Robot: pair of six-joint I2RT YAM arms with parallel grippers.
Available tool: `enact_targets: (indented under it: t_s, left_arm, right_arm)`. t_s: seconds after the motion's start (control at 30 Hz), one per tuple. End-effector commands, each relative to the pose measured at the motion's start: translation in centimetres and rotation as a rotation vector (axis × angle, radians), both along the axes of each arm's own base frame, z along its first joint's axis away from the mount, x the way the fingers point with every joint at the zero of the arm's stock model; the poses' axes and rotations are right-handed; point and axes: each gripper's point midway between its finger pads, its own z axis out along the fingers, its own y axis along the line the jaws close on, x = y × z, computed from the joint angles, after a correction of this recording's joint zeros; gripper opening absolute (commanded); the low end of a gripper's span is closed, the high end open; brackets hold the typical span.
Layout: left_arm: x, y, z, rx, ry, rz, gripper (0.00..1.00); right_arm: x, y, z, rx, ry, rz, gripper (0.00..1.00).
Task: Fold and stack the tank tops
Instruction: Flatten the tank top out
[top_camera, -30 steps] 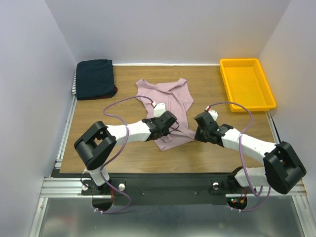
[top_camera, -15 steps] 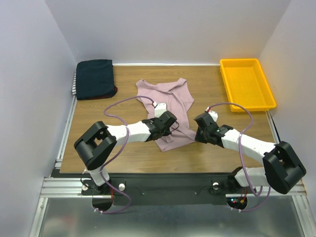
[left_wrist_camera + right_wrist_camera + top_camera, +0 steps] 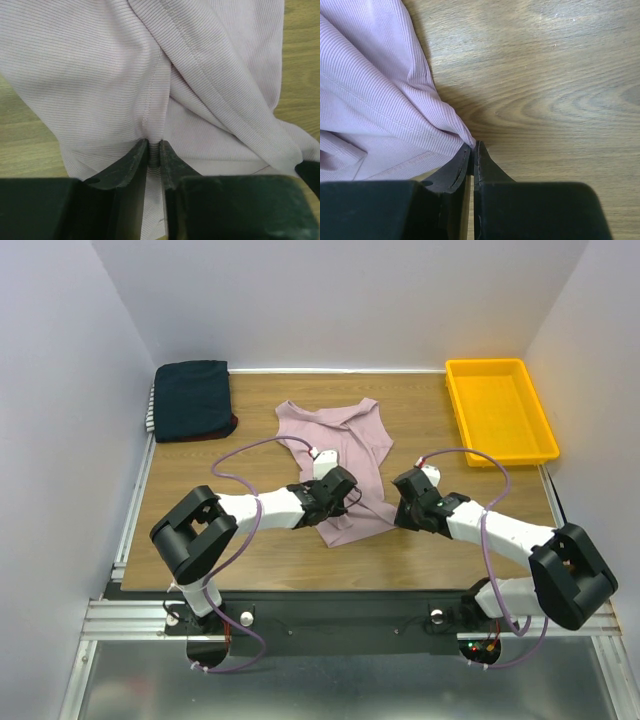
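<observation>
Hardly anything has moved in the last second; both arms lie almost as before. From above, the wrists hide both pairs of fingertips. Close up, the left gripper stands nearly closed, with a raised ridge of the pink tank top nipped between its dark tips. The right gripper is pressed together on the cloth's very edge, over the bare wooden table. Both forearms reach low and inward to the top's near half, mid-table. Its ribbed knit lies rumpled. The folded tops, navy uppermost, sit in the far left corner.
</observation>
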Motion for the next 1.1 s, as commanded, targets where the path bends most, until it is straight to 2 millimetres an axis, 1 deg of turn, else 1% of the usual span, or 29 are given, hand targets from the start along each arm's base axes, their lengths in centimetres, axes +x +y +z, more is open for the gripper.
enact_targets:
  t_s: [0.0, 0.07, 0.1, 0.2, 0.3, 0.33, 0.43, 0.47, 0.5, 0.57, 0.6, 0.67, 0.7, 0.73, 0.77, 0.87, 0.93, 0.97, 1.03, 1.07]
  left_arm:
    - [0.1, 0.4, -0.3, 0.007, -0.008, 0.007, 0.22]
    - [0.1, 0.5, -0.3, 0.006, -0.009, 0.011, 0.2]
    - [0.2, 0.6, -0.1, 0.001, -0.013, 0.013, 0.14]
    - [0.3, 0.6, 0.8, -0.012, -0.028, 0.017, 0.13]
    - [0.2, 1.1, 1.6, -0.021, -0.043, 0.03, 0.03]
    - [0.2, 1.3, 1.8, -0.025, -0.047, 0.036, 0.02]
    - [0.2, 2.6, 2.5, -0.027, -0.054, 0.07, 0.0]
    - [0.1, 3.2, 2.5, -0.026, -0.052, 0.09, 0.0]
    - [0.3, 4.0, 3.2, -0.031, -0.061, 0.111, 0.0]
    - [0.3, 5.4, 3.5, -0.03, -0.07, 0.146, 0.0]
    - [0.5, 6.5, 4.2, -0.041, -0.082, 0.171, 0.0]
    - [0.6, 7.5, 4.7, -0.055, -0.085, 0.183, 0.0]
    - [0.7, 7.9, 5.4, -0.076, -0.098, 0.191, 0.0]
    - [0.8, 8.4, 5.6, -0.084, -0.097, 0.199, 0.0]
    - [0.9, 9.4, 5.2, -0.082, -0.085, 0.217, 0.0]
    - [0.8, 11.0, 4.9, -0.091, -0.078, 0.244, 0.0]
    - [0.8, 11.6, 5.0, -0.103, -0.081, 0.255, 0.0]
    - [0.4, 11.9, 4.5, -0.1, -0.07, 0.254, 0.0]
    - [0.2, 12.1, 4.4, -0.105, -0.064, 0.253, 0.0]
    - [-0.1, 12.1, 4.1, -0.107, -0.052, 0.245, 0.0]
  right_arm:
    - [0.7, 0.3, 0.3, 0.007, -0.035, -0.013, 0.0]
    - [0.6, 0.2, 0.2, 0.005, -0.033, -0.015, 0.0]
    - [0.6, 0.1, 0.1, 0.0, -0.032, -0.015, 0.0]
    - [0.7, 0.1, 0.1, -0.003, -0.033, -0.017, 0.0]
    - [0.9, -0.1, 0.2, -0.011, -0.039, -0.028, 0.0]
    - [0.9, -0.2, 0.2, -0.013, -0.043, -0.031, 0.0]
    - [1.4, -0.5, 0.6, -0.022, -0.06, -0.047, 0.01]
    - [1.5, -0.6, 0.7, -0.021, -0.064, -0.051, 0.0]
    - [1.7, -0.7, 0.9, -0.023, -0.069, -0.053, 0.0]
    - [2.0, -1.1, 1.1, -0.025, -0.074, -0.066, 0.01]
    - [2.3, -1.5, 1.3, -0.026, -0.078, -0.075, 0.0]
    - [2.4, -1.8, 1.4, -0.026, -0.079, -0.08, 0.0]
    - [2.6, -2.0, 1.5, -0.026, -0.082, -0.082, 0.0]
    - [2.6, -2.1, 1.6, -0.025, -0.082, -0.085, 0.0]
    - [2.8, -2.3, 1.8, -0.024, -0.085, -0.091, 0.0]
    - [3.2, -2.9, 2.3, -0.029, -0.095, -0.104, 0.0]
    - [3.5, -3.3, 2.8, -0.023, -0.104, -0.113, 0.0]
    - [3.8, -3.8, 3.2, -0.023, -0.109, -0.13, 0.0]
    - [4.2, -4.3, 3.9, -0.021, -0.122, -0.137, 0.0]
    - [4.4, -4.9, 4.2, -0.021, -0.127, -0.153, 0.0]
